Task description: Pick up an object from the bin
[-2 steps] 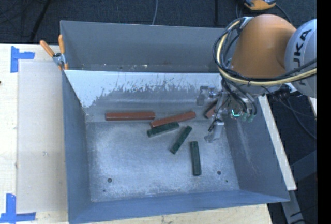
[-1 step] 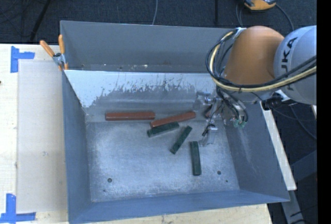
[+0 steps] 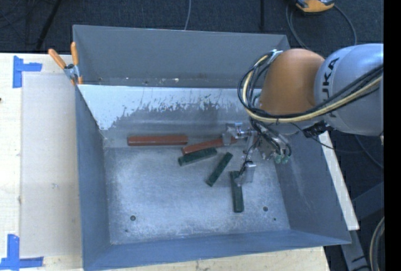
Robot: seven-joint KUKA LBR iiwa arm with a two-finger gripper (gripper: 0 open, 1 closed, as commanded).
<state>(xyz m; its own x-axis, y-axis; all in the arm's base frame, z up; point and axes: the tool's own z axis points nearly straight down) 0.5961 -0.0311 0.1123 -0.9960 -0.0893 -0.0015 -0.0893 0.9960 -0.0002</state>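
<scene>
Dark green flat bar [image 3: 238,198] lies right of centre on the floor of the grey metal bin [image 3: 188,69], its upper end under the gripper [image 3: 248,167]. Just left, a second dark green bar [image 3: 219,169] lies slanted. Further left, a third [image 3: 197,158] lies against a reddish-brown bar [image 3: 203,146]. A longer reddish-brown bar [image 3: 157,139] lies apart, left of centre. Wrist cables [image 3: 270,141] clutter the gripper's tip, so whether it is released or clenched cannot be told.

Dark green bar [image 3: 237,196], right of centre: upper end covered by the gripper [image 3: 248,168].
Brown bar [image 3: 202,147], centre: right end hidden behind wrist cables [image 3: 268,138].
Arm [image 3: 351,91]: cut off at right edge.
Bin [image 3: 156,69]: upper right wall masked by the arm.
</scene>
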